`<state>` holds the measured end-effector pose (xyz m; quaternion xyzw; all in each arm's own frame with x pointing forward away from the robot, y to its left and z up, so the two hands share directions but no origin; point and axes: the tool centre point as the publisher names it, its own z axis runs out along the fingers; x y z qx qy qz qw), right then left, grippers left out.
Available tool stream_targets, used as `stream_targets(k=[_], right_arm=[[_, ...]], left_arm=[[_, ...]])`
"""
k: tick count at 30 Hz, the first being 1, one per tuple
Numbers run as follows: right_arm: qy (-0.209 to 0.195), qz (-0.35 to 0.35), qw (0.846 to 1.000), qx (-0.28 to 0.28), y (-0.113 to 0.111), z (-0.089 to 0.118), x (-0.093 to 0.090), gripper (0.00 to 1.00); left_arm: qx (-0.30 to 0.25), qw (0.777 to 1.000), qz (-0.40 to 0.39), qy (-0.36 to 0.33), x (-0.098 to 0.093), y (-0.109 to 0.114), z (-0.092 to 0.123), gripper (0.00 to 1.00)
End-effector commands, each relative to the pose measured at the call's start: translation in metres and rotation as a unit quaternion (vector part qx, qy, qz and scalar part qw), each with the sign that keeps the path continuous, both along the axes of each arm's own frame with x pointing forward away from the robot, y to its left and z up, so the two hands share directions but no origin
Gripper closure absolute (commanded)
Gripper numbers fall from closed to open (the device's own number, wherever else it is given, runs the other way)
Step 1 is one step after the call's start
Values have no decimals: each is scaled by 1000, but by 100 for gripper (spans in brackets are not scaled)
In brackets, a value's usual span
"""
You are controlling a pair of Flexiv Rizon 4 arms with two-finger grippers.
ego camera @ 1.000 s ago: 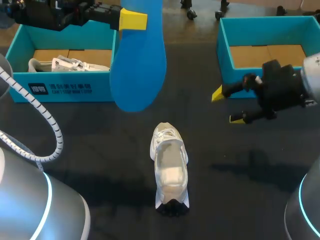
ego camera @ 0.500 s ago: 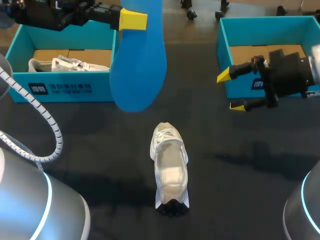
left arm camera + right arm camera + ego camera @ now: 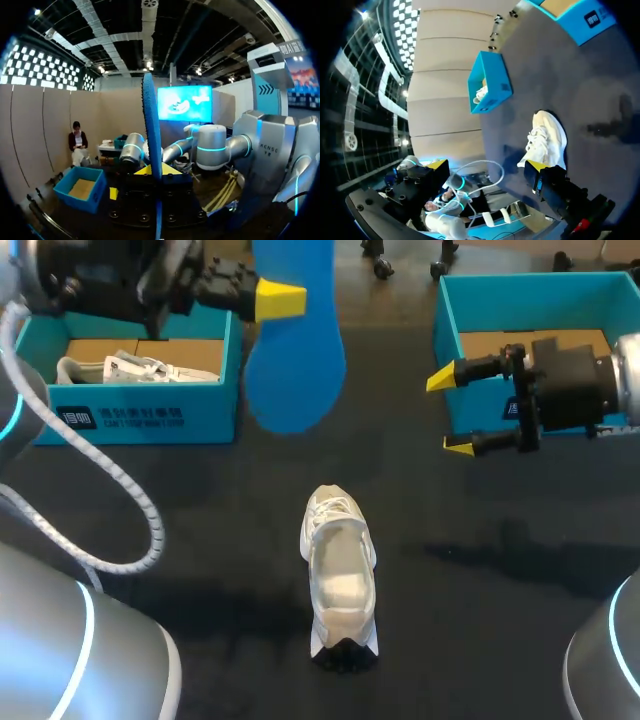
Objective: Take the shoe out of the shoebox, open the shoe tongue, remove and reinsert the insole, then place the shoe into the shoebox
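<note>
- The insole was out of the shoe, so by my reading the step in hand was putting it back.
- The left gripper was clamped on the blue insole, high above the table.
- The right gripper hung wide open and empty before the right box.
- The shoe stood mid-table. Next, the insole would need lowering toe-first into its mouth.
- Count: two boxes, one insole and two shoes, with the second shoe inside the left box.
</note>
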<state>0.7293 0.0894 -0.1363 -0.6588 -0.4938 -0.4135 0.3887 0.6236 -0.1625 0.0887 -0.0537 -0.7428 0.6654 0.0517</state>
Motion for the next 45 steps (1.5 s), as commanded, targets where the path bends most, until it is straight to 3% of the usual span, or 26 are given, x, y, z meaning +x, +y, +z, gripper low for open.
stream_targets(k=[1,5,14,16,19,23,24,25,28,30,31,44,45], right_arm=[[2,-2,1000,21,12,3,8,0],[-11,1,998,67,15,7,7,0],[-17,1,998,65,15,9,5,0],[-17,1,998,65,15,9,5,0],[-6,9,996,84,17,11,11,0],[1,11,995,102,17,19,18,0],[0,10,994,105,16,21,19,0],[-1,11,994,110,16,23,19,0],[-8,13,992,125,15,29,23,0],[-11,6,991,136,16,31,25,0],[-11,5,990,137,16,32,26,0],[-11,5,990,137,16,32,26,0],[-11,5,990,137,16,32,26,0]], left_arm=[[-81,966,5,-245,8,-15,-22,100],[-86,961,2,-261,10,-15,-26,100],[-86,961,2,-261,10,-15,-26,100],[-112,954,-2,-278,11,-15,-29,100],[-153,926,-7,-346,17,-17,-38,100],[-140,894,0,-425,35,-30,-64,100],[-154,876,-5,-457,36,-32,-69,100],[-148,877,-4,-457,40,-34,-75,100],[-151,814,1,-561,44,-41,-93,100],[-140,744,4,-653,52,-49,-113,100],[-129,732,7,-669,54,-51,-116,100],[-129,732,7,-669,54,-51,-116,100],[-124,723,5,-680,59,-54,-122,100]])
